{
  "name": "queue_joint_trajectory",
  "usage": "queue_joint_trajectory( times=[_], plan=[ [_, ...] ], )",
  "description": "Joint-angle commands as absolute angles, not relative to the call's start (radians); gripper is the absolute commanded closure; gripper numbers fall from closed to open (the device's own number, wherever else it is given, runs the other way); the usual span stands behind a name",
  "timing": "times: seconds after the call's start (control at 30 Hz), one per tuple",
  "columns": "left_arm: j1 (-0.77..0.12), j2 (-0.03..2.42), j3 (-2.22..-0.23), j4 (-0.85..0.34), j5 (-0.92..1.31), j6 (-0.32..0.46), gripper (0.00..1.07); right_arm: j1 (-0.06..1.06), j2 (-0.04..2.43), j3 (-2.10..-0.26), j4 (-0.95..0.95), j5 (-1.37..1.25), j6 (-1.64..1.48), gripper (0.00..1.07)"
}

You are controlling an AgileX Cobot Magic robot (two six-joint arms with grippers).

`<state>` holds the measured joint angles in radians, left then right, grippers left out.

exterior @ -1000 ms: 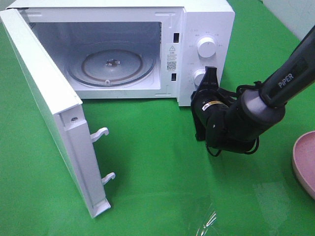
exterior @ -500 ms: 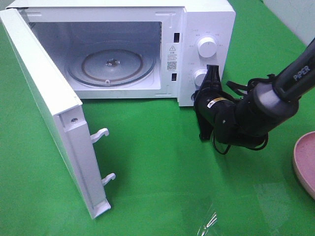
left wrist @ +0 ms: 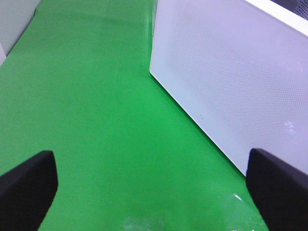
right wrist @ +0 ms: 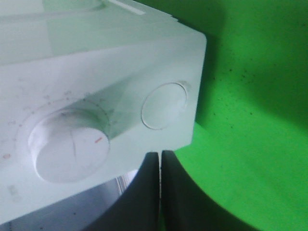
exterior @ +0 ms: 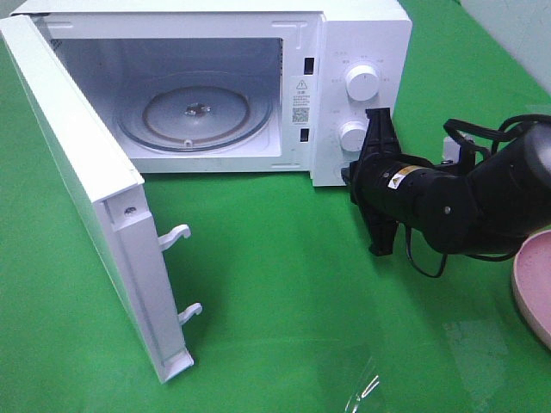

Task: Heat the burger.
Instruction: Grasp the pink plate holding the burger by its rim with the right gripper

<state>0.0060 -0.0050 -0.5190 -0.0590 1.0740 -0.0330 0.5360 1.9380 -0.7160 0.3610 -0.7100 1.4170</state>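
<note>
High view, microwave (exterior: 362,34): stands along the table's (exterior: 284,284) far edge; its door (exterior: 77,172) is swung wide toward the near left corner, and the glass turntable (exterior: 194,112) inside is bare.
High view, right tool (exterior: 377,125): black fingers pressed together, just beside the microwave's front right corner, level with the lower knob (exterior: 352,136) and below the upper knob (exterior: 361,80); it holds nothing.
High view, pink plate (exterior: 529,275): at the table's right edge, partly cut off.
Left wrist view, left tool (left wrist: 149,168): spread wide and holding nothing, one dark finger (left wrist: 26,185) at each side, above the green table (left wrist: 86,96); the door's white dotted outer face (left wrist: 231,72) is close ahead.
Right wrist view, right tool (right wrist: 160,159): the fingers meet along a thin seam, close to the control panel, where a red-marked knob (right wrist: 67,144) and a flatter round dial (right wrist: 163,106) show.
Burger: none of the views shows it, so its place cannot be told.
</note>
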Motion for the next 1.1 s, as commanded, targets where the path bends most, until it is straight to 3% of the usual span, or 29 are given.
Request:
queue_joint_trajectory(
  times=[0.03, 0.47, 1.1],
  plan=[
    [0.006, -0.020, -0.516, -0.057, 1.067, -0.033, 0.08, 0.529, 1.888, -0.706, 0.322, -0.628, 1.365, 1.06],
    [0.006, -0.020, -0.516, -0.057, 1.067, -0.033, 0.08, 0.529, 1.702, -0.707, 0.221, -0.228, 0.824, 1.03],
    [0.006, -0.020, -0.516, -0.057, 1.067, -0.033, 0.08, 0.526, 1.472, -0.707, 0.074, 0.272, 0.375, 0.97]
  ],
)
